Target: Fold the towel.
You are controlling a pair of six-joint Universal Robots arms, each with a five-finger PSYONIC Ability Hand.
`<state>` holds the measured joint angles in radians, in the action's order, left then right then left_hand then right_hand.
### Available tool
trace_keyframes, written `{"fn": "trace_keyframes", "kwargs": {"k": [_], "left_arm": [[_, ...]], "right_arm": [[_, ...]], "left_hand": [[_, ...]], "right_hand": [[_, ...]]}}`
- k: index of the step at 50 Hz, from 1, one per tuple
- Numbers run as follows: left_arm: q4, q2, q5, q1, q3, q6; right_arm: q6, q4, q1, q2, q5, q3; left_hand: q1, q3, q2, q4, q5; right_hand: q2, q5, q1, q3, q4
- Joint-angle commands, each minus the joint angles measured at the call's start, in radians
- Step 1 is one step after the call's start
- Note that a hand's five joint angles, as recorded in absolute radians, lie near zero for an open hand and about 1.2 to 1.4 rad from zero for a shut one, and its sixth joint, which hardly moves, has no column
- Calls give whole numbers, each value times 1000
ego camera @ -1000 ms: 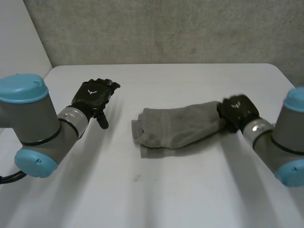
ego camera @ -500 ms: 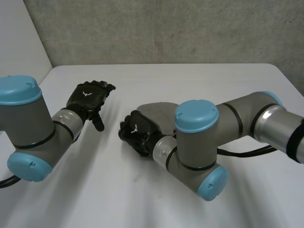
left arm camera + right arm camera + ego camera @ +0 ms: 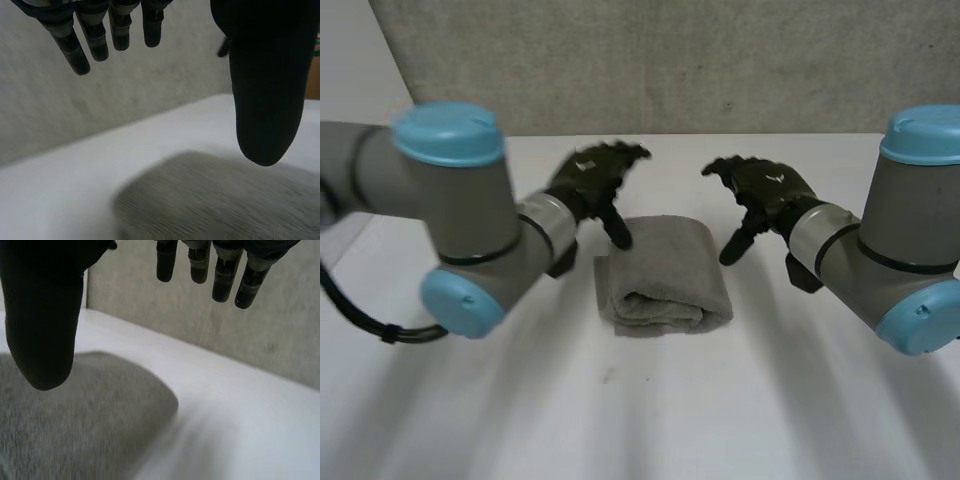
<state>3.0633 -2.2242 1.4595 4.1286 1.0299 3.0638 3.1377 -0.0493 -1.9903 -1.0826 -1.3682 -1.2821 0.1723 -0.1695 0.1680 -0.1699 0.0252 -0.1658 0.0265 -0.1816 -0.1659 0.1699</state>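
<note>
A grey towel point(image 3: 663, 275) lies folded into a compact thick pad in the middle of the white table point(image 3: 650, 410). My left hand point(image 3: 590, 180) hovers above the towel's far left corner, fingers straight, thumb pointing down, holding nothing. My right hand point(image 3: 765, 190) hovers just right of the towel's far right corner, also open and empty. In the left wrist view the towel point(image 3: 220, 200) lies below my left hand's thumb point(image 3: 265, 85). In the right wrist view the towel point(image 3: 75, 415) lies below my right hand's thumb point(image 3: 45, 315), with straight fingers point(image 3: 220, 275) above bare table.
A grey wall point(image 3: 670, 60) stands behind the table's far edge. Both forearms reach in from the sides, flanking the towel.
My right hand carried the towel's right end over to the left, folding it, then let go and drew back to the right. My left hand moved right, up to the towel.
</note>
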Motion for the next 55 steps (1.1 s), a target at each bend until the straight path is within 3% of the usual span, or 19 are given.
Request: {"fn": "trace_keyframes", "kwargs": {"k": [1,9,17,24,35,42,47,55], "left_arm": [[-92,-156,67,-31,-85,-33],[-83,-175,151,-10,1,-22],[-20,-175,151,12,114,19],[51,-153,151,19,162,82],[57,67,150,4,139,89],[46,247,151,53,134,89],[-9,417,147,153,173,89],[-72,558,144,168,278,79]], "right_arm": [[-13,-27,11,87,7,27],[-33,-38,-16,197,11,96],[-134,-55,-64,331,-5,185],[-208,-72,-68,355,-5,210],[-194,-66,-68,107,-5,228],[-136,-58,-51,-73,-22,201],[-120,-60,10,-212,-133,132],[-123,-61,47,-329,-196,-23]], "left_hand": [[21,-23,25,-23,-7],[18,-21,22,-20,-10],[15,-18,19,-17,-13],[12,-15,16,-14,-16],[6,-9,10,-8,-22],[3,-6,7,-5,-24],[3,-6,7,-5,-24],[6,-9,10,-8,-22]], "right_hand": [[-9,-27,7,-9,5],[-9,-27,7,-9,5],[-9,-27,7,-9,5],[-9,-27,7,-9,5],[-9,-27,7,-9,5],[-9,-27,7,-9,5],[-9,-27,7,-9,5],[-9,-27,7,-9,5]]}}
